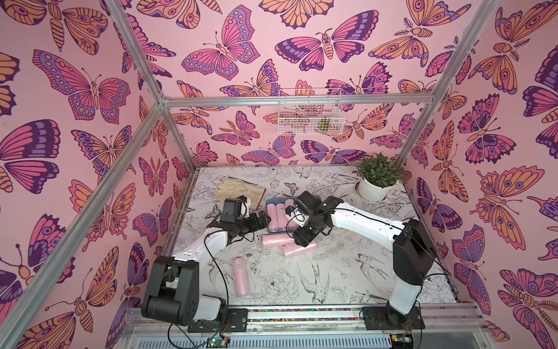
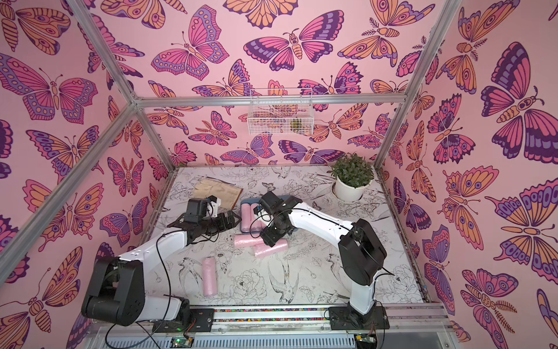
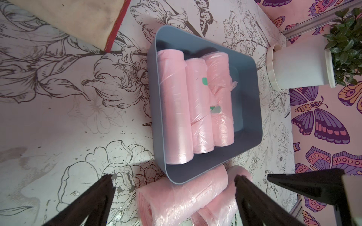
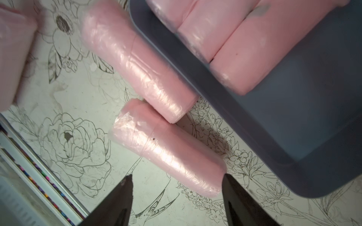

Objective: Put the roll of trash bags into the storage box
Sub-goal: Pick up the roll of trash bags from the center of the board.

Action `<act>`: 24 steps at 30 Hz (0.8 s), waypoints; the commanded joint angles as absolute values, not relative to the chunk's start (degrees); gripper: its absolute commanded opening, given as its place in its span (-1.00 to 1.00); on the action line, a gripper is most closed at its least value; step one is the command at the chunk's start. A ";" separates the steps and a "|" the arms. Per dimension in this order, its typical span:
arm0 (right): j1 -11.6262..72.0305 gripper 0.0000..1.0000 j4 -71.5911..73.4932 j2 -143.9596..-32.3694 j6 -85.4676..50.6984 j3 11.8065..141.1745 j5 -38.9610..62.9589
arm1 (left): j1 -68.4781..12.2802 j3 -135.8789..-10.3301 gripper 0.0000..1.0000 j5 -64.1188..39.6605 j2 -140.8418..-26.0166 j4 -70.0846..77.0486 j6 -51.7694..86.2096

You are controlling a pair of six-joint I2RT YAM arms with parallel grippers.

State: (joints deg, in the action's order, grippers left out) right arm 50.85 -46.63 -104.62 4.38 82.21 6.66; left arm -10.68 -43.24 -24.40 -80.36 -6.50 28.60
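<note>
Nearest of all, well in front of the storage box (image 3: 248, 109), a lone roll of trash bags (image 1: 240, 276) lies on the table (image 1: 347, 272). Closer in, two more rolls (image 4: 166, 152) lie just outside the box's front wall (their ends meet). Over them hangs the right gripper (image 4: 176, 177), jaws parted and clamping nothing. The left gripper (image 3: 175, 177) hovers by the box's front left corner, spread wide and empty. Inside the box, three rolls (image 3: 197, 109) lie side by side against its left wall. Beyond the box sit a glove (image 1: 241, 192) to the left and a potted plant (image 1: 376, 178) to the right, with a wire basket (image 1: 311, 117) on the wall behind.
</note>
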 commanded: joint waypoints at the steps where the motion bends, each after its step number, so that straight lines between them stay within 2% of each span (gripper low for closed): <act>1: 52.47 0.52 -47.33 -104.54 10.98 81.59 2.48 | -10.21 -43.16 1.00 -24.40 -80.04 -8.17 28.83; 24: 56.69 0.56 -43.60 -111.68 18.90 80.59 0.01 | -10.20 -42.38 1.00 -24.07 -78.44 -8.85 29.29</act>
